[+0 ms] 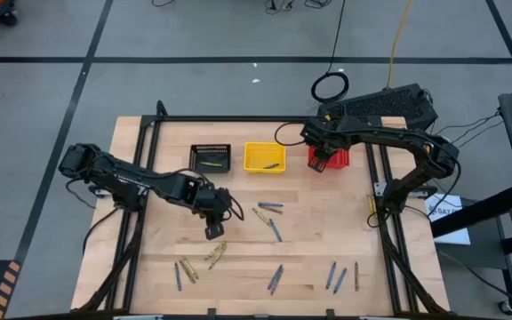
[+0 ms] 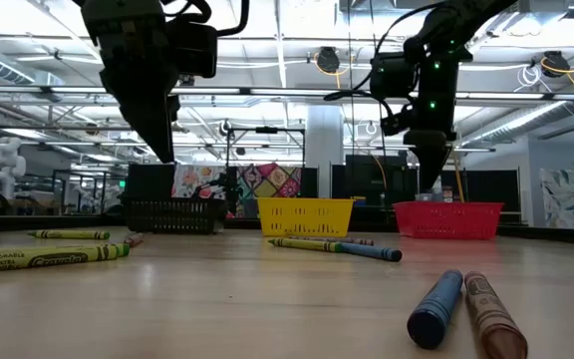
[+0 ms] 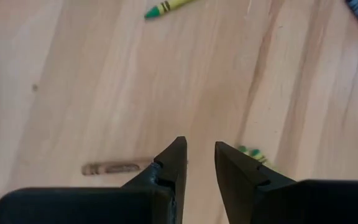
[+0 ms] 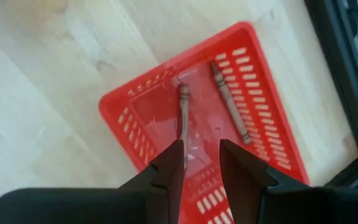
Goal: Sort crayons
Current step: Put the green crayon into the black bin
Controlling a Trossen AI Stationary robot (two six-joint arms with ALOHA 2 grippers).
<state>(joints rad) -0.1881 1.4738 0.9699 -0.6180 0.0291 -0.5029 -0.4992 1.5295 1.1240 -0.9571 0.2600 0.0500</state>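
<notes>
The left arm's dark two-finger end effector [image 1: 214,230] is hanging above the pale wooden tabletop [image 1: 309,240], in front of the black mesh basket [image 1: 211,158]. In its wrist view its fingers [image 3: 174,163] are standing a little apart with bare wood showing in the gap, so it is open and gripping nothing. A brownish-red paper-wrapped crayon [image 3: 114,167] is lying on the wood just beside one finger, and an olive-yellow crayon with a green tip [image 3: 166,7] is lying farther off.

The right arm's end effector [image 1: 320,161] is hovering over the red mesh basket [image 4: 263,81] at the tabletop's far side. Its fingers are parted as well, holding nothing. Two brownish-red crayons are lying inside that basket: one [image 4: 184,115] is showing in line with the gap between the fingers, the other [image 4: 230,101] is resting beside it, slanted.

The yellow mesh basket [image 1: 264,156] is sitting between the black and red ones, with a thin stick in it. The loose crayons are lying scattered across the tabletop: a small group at its middle [image 1: 269,216], olive-yellow ones near the left end effector [image 1: 215,254], and blue ones along the near edge [image 1: 336,277]. In the low view, a blue crayon [image 2: 435,307] and a brownish-red one [image 2: 493,314] are lying side by side, touching.
</notes>
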